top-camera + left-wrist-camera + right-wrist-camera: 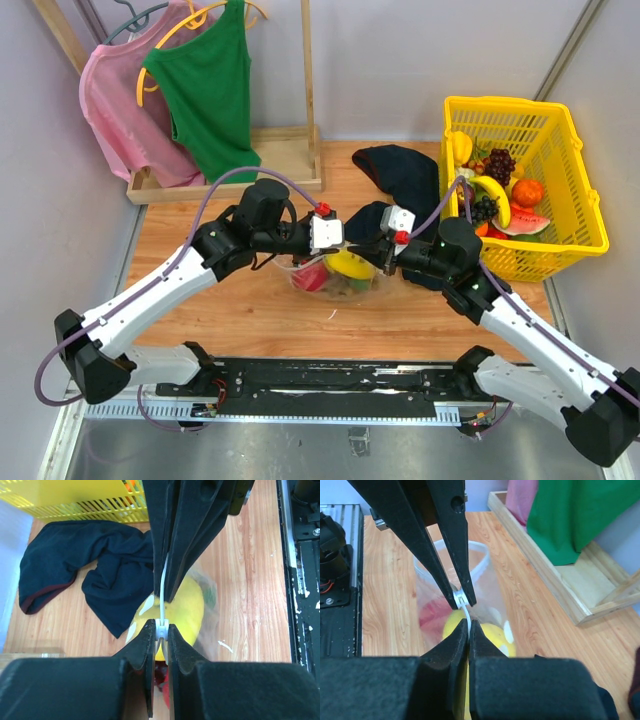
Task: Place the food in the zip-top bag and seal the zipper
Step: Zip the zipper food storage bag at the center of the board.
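Both tools are being clenched on the narrow whitish plastic zipper strip (163, 587) at the mouth of the clear thin plastic zip-top bag (437, 575), the left tool (160, 630) and the right tool (468, 629) pinching it just beside each other. The bag is being held at the middle of the wooden table (250, 310) with a round yellow lemon (189, 605) and a red fruit (429, 616) inside, near a crumpled dark navy cloth (75, 560).

left arm (150, 290): stretched inward | left claw (161, 629): clamped tight | right arm (520, 330): stretched inward | right claw (468, 625): clamped tight | claw tips facing, nearly meeting
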`<move>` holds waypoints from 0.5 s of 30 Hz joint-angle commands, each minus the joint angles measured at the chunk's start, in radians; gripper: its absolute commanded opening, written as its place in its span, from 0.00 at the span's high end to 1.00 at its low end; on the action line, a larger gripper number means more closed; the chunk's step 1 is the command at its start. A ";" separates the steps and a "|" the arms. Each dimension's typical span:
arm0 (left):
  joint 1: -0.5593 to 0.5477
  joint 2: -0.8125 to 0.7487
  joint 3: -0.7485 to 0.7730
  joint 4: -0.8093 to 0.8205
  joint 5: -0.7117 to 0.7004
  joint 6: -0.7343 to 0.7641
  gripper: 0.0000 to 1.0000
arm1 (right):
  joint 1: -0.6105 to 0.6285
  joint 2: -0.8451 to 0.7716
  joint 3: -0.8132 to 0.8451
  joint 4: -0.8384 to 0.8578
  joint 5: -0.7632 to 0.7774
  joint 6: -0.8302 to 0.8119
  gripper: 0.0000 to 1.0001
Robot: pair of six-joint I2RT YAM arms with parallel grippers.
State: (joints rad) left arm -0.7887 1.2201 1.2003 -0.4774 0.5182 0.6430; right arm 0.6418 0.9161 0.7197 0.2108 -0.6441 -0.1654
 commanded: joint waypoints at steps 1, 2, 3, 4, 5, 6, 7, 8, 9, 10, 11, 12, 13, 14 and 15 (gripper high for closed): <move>0.003 -0.055 -0.014 -0.025 -0.072 -0.040 1.00 | 0.001 -0.082 -0.024 0.027 0.150 -0.019 1.00; 0.003 -0.058 -0.018 -0.027 -0.081 -0.045 1.00 | 0.001 -0.092 -0.031 0.027 0.165 -0.019 0.99; 0.003 -0.061 -0.022 -0.027 -0.089 -0.051 0.99 | 0.000 -0.101 -0.033 0.027 0.179 -0.019 0.99; 0.002 -0.064 -0.026 -0.028 -0.093 -0.057 1.00 | 0.000 -0.107 -0.037 0.027 0.189 -0.019 0.99; 0.003 -0.065 -0.031 -0.028 -0.093 -0.060 1.00 | 0.000 -0.113 -0.038 0.026 0.196 -0.018 0.99; 0.003 -0.067 -0.035 -0.027 -0.094 -0.065 0.99 | 0.000 -0.116 -0.039 0.023 0.207 -0.015 0.99; 0.003 -0.071 -0.037 -0.029 -0.098 -0.071 1.00 | 0.000 -0.119 -0.040 0.021 0.217 -0.013 0.99; 0.003 -0.073 -0.040 -0.030 -0.104 -0.074 1.00 | 0.001 -0.122 -0.042 0.021 0.231 -0.011 0.99; 0.003 -0.076 -0.043 -0.034 -0.111 -0.076 1.00 | 0.000 -0.126 -0.045 0.020 0.248 -0.008 0.99; 0.003 -0.081 -0.046 -0.039 -0.117 -0.077 1.00 | 0.000 -0.132 -0.047 0.021 0.264 -0.004 0.99; 0.003 -0.085 -0.048 -0.042 -0.122 -0.078 1.00 | 0.000 -0.139 -0.050 0.021 0.278 -0.002 0.99; 0.003 -0.092 -0.053 -0.045 -0.126 -0.080 1.00 | 0.000 -0.144 -0.052 0.021 0.290 -0.001 0.99; 0.003 -0.096 -0.056 -0.044 -0.128 -0.082 1.00 | 0.000 -0.151 -0.053 0.020 0.304 0.002 0.99; 0.003 -0.102 -0.061 -0.043 -0.130 -0.084 1.00 | -0.002 -0.154 -0.054 0.019 0.320 0.007 0.99; 0.003 -0.106 -0.065 -0.042 -0.130 -0.086 1.00 | -0.001 -0.158 -0.056 0.018 0.334 0.011 0.99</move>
State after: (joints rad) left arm -0.7887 1.1648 1.1538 -0.4789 0.4232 0.5766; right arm 0.6418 0.7971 0.6685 0.2016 -0.4416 -0.1612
